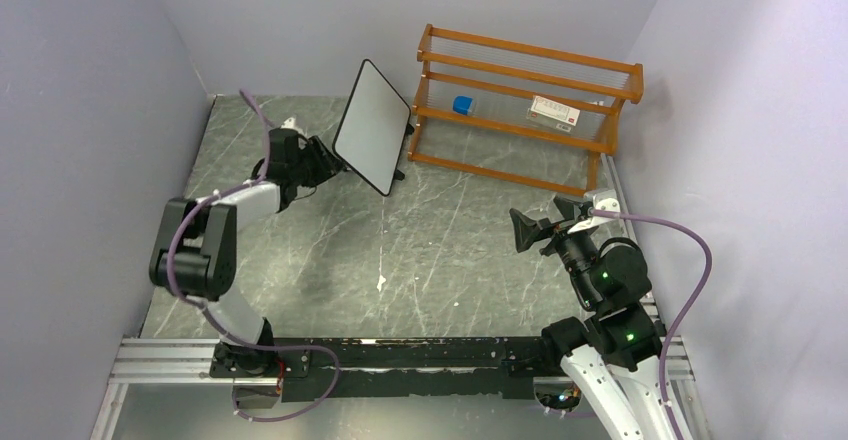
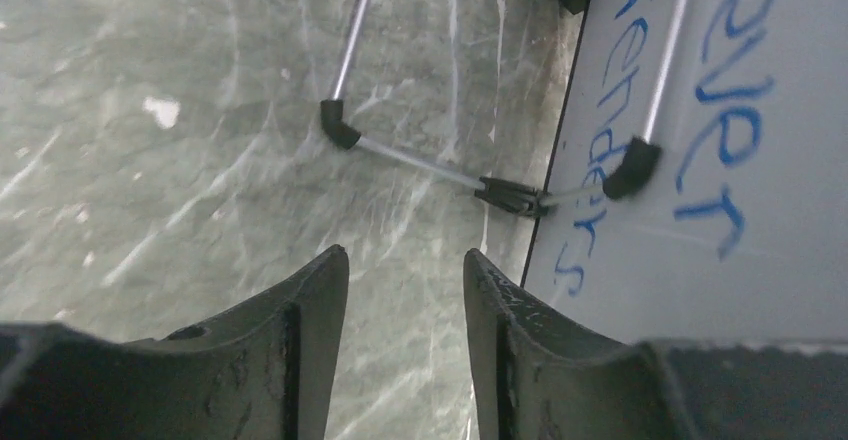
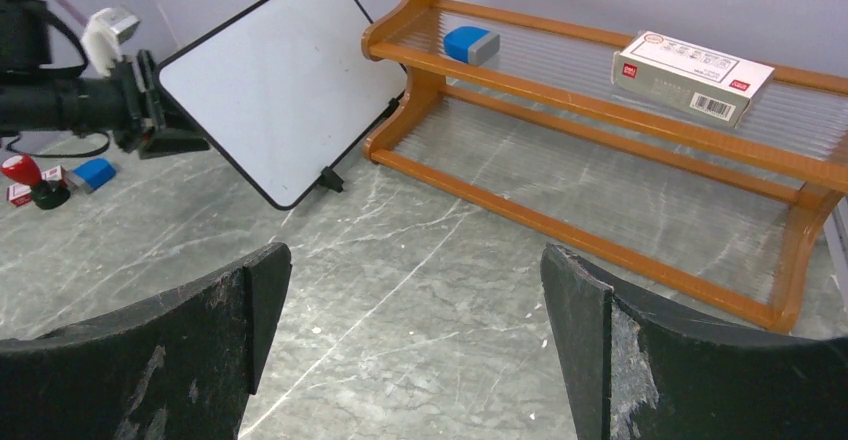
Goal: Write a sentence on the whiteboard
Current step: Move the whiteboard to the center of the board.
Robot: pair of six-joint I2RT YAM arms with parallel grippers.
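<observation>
We find the whiteboard (image 1: 372, 125) standing tilted on its wire stand (image 2: 420, 160) at 11 o'clock on the table (image 1: 440, 260), just beside the orange rack (image 1: 512, 127) at 1 o'clock. The face turned toward the right arm is blank; the face toward the left wrist camera carries blue handwriting (image 2: 730, 145), only partly readable.

The left gripper (image 2: 405, 260) sits at the board's 9 o'clock edge, fingers narrowly apart, nothing between them; the right gripper (image 3: 415, 255) hangs at 4 o'clock, fingers wide apart, holding nothing.

Neither gripper holds a marker, so we judge the step in hand to be securing the board. To do it well:

- we centre the thin black frame in the gap before closing;
- we grip the frame, not the stand wire, which would likely slip;
- we close gently, since a sideways push may tip the board over;
- we present the blank face toward the right arm.
</observation>
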